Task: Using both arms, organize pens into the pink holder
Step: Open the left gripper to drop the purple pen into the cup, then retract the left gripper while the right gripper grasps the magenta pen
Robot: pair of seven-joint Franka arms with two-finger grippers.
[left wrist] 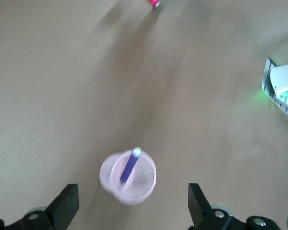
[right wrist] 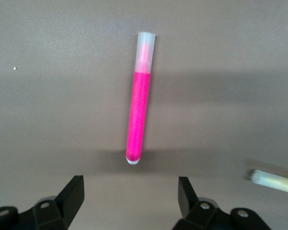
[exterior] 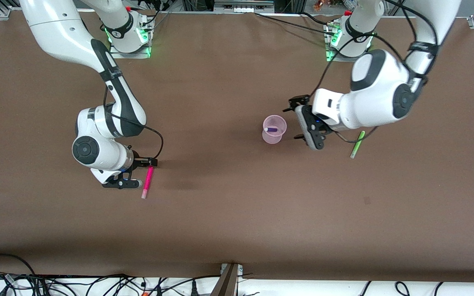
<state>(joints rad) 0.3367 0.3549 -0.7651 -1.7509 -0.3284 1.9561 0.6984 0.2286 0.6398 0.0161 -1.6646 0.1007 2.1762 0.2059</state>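
Toward the left arm's end of the surface [exterior: 228,213], well clear of every edge: pink holder [exterior: 274,129] upright, dark purple pen [exterior: 271,129] leaning inside. Left pincer [exterior: 303,119] just beside it, fingers [left wrist: 65,211] spread apart, empty. Light green pen [exterior: 357,144] flat, near that arm. Toward the right arm's end: magenta-pink pen [exterior: 147,182] flat; right pincer [exterior: 136,172] low beside it, fingers [right wrist: 69,196] apart, empty. Yellow pen [right wrist: 274,181] nearby in the right wrist view

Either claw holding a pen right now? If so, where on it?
No. Left claw is open beside the pink holder; right claw is open over the magenta pen, not gripping.
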